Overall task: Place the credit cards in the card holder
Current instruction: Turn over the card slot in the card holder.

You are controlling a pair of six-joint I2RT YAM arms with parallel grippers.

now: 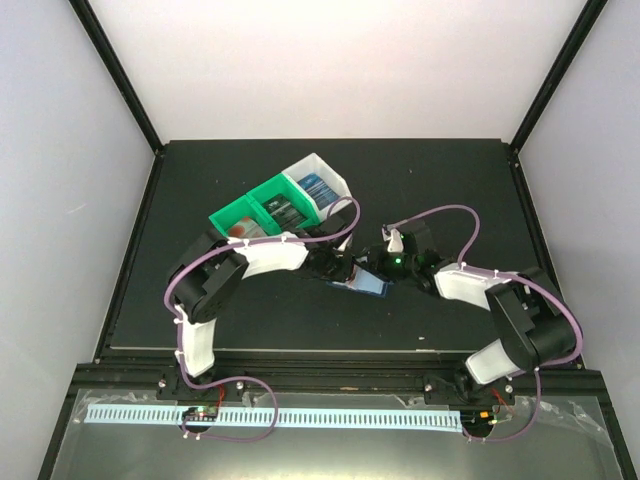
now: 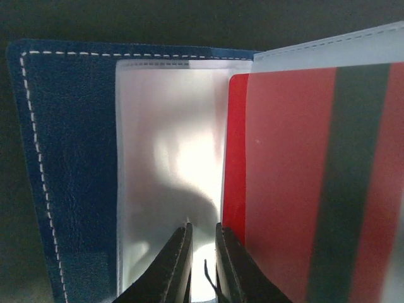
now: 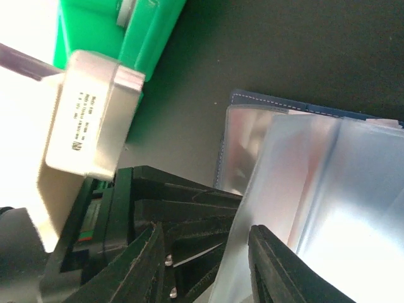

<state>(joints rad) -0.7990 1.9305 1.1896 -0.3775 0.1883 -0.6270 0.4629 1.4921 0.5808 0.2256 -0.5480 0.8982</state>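
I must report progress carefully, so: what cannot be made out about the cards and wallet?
Wallet, top view: mostly under the arms; slots hidden.
Cards in the bin, top view: too small to count.
Red card, left wrist view: cut off by right and bottom edges.
Left gripper, left wrist view: glare on the clear sleeve hides whether its jaws pinch it.
Sleeves, right wrist view: blurred; contents unclear.

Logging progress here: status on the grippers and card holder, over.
Left gripper shut on card holder sleeve. Right gripper open beside sleeve page. Red card partly sleeved. Green bin alongside, not blocking.
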